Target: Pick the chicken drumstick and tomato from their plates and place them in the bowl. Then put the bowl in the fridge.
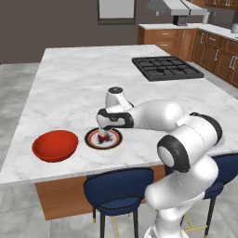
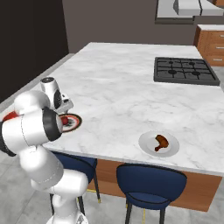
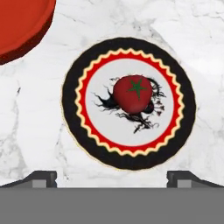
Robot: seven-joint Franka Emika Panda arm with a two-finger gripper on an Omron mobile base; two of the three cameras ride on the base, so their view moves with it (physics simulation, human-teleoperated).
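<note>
The jaws (image 1: 105, 137) hang above the table, off to one side of the tomato (image 3: 132, 93), which sits at the middle of the dark-rimmed plate (image 3: 70, 103). In the hand view the two tips stand wide apart at the bottom corners with nothing between them, so the jaws are fully spread and empty. The vertical pose suits a descent that would close on the round fruit from either side, once the jaws have shifted over it; that is a judgement from the alignment alone.

The red bowl (image 1: 55, 145) lies just beside this plate on the table (image 1: 74, 79), near the front edge, and appears empty. Its closeness would make the transfer short.

The drumstick (image 2: 161, 142) rests on the pale plate (image 2: 146, 146), well apart along the same front edge. Neither item is in the bowl yet, so the task appears to be at its first pick.

The table is a white marble island with grey veining. A black hob (image 1: 166, 68) is set into its far side. Blue stools (image 1: 118, 190) stand beneath the near edge, and brown wooden cabinets (image 1: 204, 46) line the far wall.
</note>
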